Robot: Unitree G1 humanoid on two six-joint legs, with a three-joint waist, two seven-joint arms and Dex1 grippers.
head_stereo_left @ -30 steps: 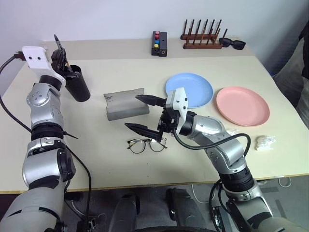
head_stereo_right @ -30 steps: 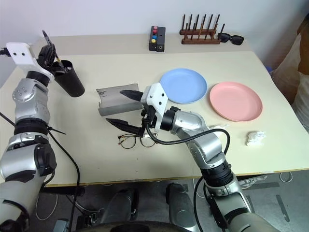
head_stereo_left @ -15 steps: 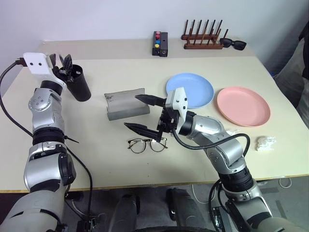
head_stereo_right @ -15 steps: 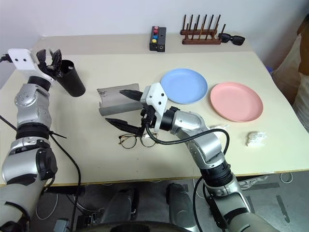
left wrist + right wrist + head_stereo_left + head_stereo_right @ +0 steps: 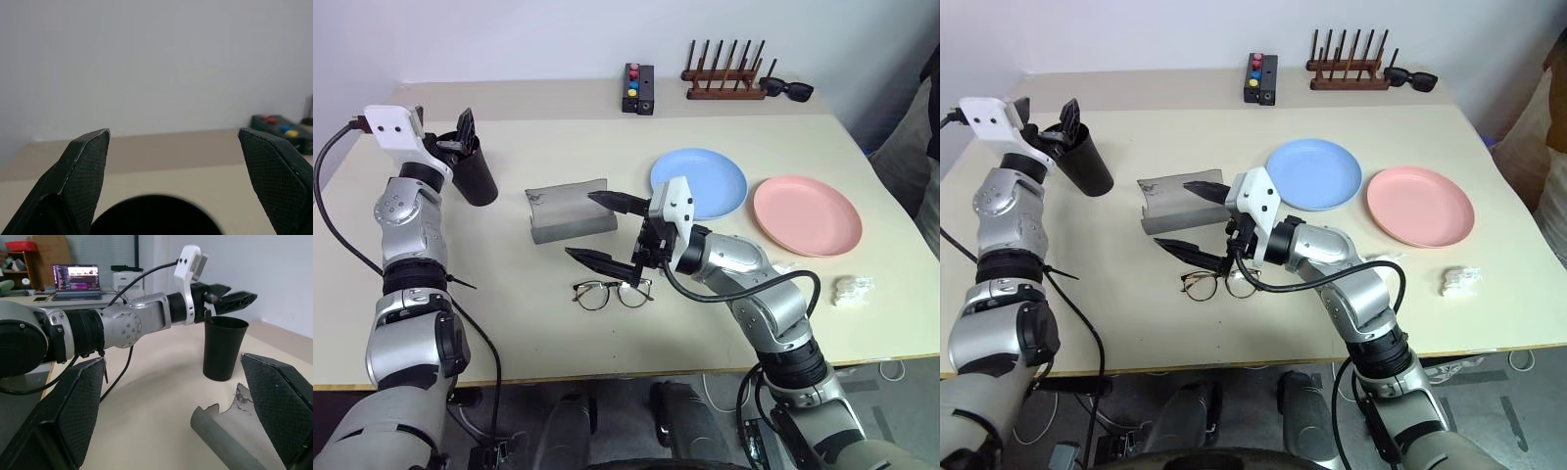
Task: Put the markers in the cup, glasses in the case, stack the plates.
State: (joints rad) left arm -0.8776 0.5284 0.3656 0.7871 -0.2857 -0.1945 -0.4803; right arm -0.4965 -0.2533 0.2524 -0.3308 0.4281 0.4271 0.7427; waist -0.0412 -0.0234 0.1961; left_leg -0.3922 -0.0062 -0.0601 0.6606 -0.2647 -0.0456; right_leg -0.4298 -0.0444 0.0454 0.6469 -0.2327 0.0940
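Fingers of your left gripper (image 5: 460, 130) stand spread wide over the mouth of the cup (image 5: 475, 174), empty, one tip either side of the rim as the left wrist view shows. No markers lie anywhere on the table (image 5: 509, 294), so I judge that part done, though the dark inside of the cup hides them. Lift that hand straight up before swinging it away; the cup looks light and tall, and a sideways brush of a fingertip could tip it.

Your right gripper (image 5: 607, 230) hangs with its fingers wide apart too, holding nothing, one tip over the case (image 5: 570, 211) and the other just above the glasses (image 5: 612, 293). The case lies open between the cup and the blue plate (image 5: 698, 182); the glasses sit just in front of it, near the table's front edge.

For the glasses, come down over the bridge or one rim, not a lens, and close gently: the frame is thin and may skate on the table. Keep the arms of the frame clear of the case wall when you carry it across. The pink plate (image 5: 806, 214) sits just beside the blue one, apart, not yet stacked.
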